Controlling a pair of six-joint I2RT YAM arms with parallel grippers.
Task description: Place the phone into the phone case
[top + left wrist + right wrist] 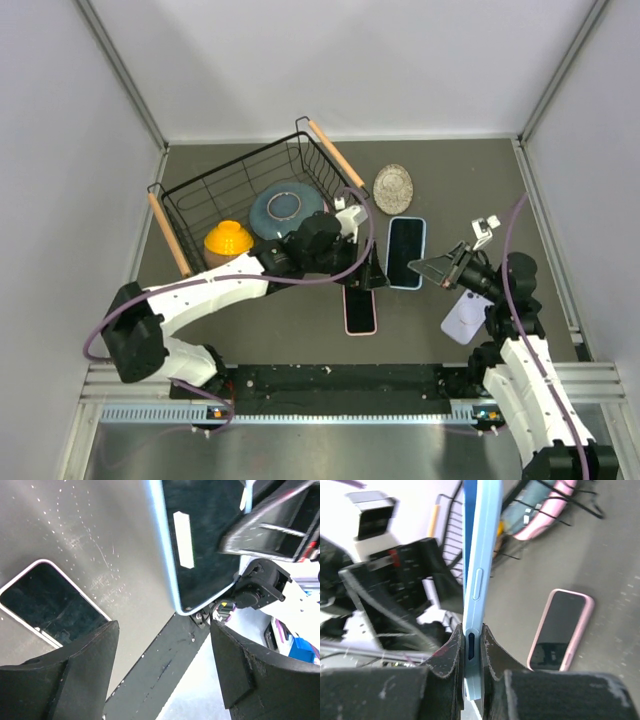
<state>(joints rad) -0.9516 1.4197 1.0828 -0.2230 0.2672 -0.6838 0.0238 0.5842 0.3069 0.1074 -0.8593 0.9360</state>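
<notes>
Spread wide with nothing between them, the left fingers (pixel 75 680) hang over the middle of the tabletop (pixel 480 190), just above the top end of the phone (pixel 360 310). The phone has a pink rim and lies flat, dark screen up, at lower centre of the overhead view. The right fingers (pixel 445 670) are clenched on the edge of the light blue phone case (pixel 406 252), pinching its thin side wall. The phone case sits just right of the phone and a little higher in the frame, its black lining facing up; whether its far end touches the tabletop I cannot tell. A pale purple flat thing (pixel 465 318) lies at lower right, partly under the right arm. At upper left a wire basket (pixel 200 195) holds a yellow bowl (pixel 228 240) and a blue dish (pixel 285 210), and a round silver dish (pixel 393 188) lies to the basket's right.
</notes>
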